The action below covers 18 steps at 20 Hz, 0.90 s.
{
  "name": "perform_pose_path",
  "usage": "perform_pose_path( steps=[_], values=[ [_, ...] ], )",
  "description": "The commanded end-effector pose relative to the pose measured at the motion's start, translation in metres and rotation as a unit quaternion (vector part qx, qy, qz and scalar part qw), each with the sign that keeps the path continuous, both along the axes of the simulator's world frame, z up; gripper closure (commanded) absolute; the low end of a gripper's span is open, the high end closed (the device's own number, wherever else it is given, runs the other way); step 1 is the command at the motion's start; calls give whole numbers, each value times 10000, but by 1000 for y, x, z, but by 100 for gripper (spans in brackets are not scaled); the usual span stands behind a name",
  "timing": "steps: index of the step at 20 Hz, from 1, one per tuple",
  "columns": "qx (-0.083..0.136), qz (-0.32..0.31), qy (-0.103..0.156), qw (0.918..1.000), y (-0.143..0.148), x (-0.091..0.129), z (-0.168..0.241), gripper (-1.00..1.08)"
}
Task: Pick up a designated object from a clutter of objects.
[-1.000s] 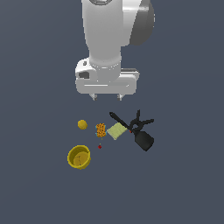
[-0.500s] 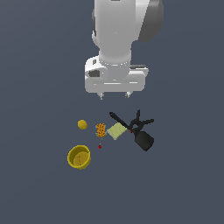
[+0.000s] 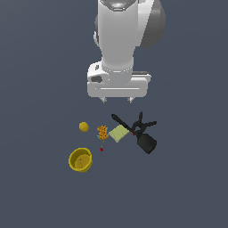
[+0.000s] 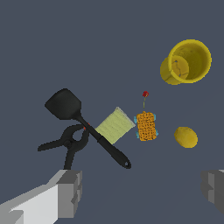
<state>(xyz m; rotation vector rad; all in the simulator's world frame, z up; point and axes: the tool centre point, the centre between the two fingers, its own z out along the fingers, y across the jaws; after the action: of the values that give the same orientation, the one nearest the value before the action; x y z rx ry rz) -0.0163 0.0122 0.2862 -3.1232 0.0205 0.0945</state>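
Our gripper hangs with fingers spread wide, holding nothing. The block lies ahead of it, beyond the two fingertips' line, touching the spatula handle on one side, with the orange piece just beside the other, so we judge a plain descent won't suffice

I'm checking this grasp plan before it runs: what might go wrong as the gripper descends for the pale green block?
1. The pale green block touches the black spatula handle, so a finger might snag or drag the spatula.
2. The orange patterned piece sits close on the other side, leaving little finger room.
3. The open gripper hangs well above; a slight offset may miss the flat block.
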Motion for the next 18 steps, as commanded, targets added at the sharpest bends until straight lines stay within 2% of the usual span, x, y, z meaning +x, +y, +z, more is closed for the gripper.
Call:
perform_pose_path(
  steps=[1,10,18],
  values=[
    [-7,-139,-5,9999,1,1,-9,-92],
    [-51,-990,-54,9951,7,7,-60,-92],
    [-101,-1969,-111,9803,12,6,-118,-92]
  ],
)
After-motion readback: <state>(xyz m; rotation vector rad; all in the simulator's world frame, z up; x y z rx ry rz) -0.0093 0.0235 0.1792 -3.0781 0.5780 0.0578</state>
